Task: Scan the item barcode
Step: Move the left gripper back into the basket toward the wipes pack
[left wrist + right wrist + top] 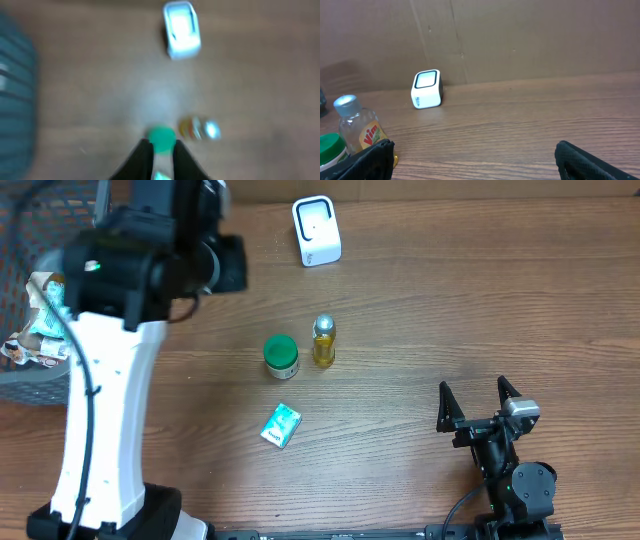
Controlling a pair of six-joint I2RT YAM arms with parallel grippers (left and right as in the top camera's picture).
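Observation:
A white barcode scanner (316, 230) stands at the back of the table, also seen in the wrist views (182, 29) (427, 89). Mid-table are a green-capped jar (281, 356), a silver-capped bottle of yellow liquid (323, 340) and a teal packet (281, 425). My left gripper (162, 145) hangs high above the jar (162, 137). Its jaws are nearly together and the blurred view shows nothing held between them. My right gripper (473, 387) rests wide open at the front right, empty (472, 150). The bottle (357, 127) is to its left.
A dark wire basket (20, 240) holding packets sits at the far left edge, partly under my raised left arm (110, 380). In the right wrist view a brown board wall (520, 35) stands behind the scanner.

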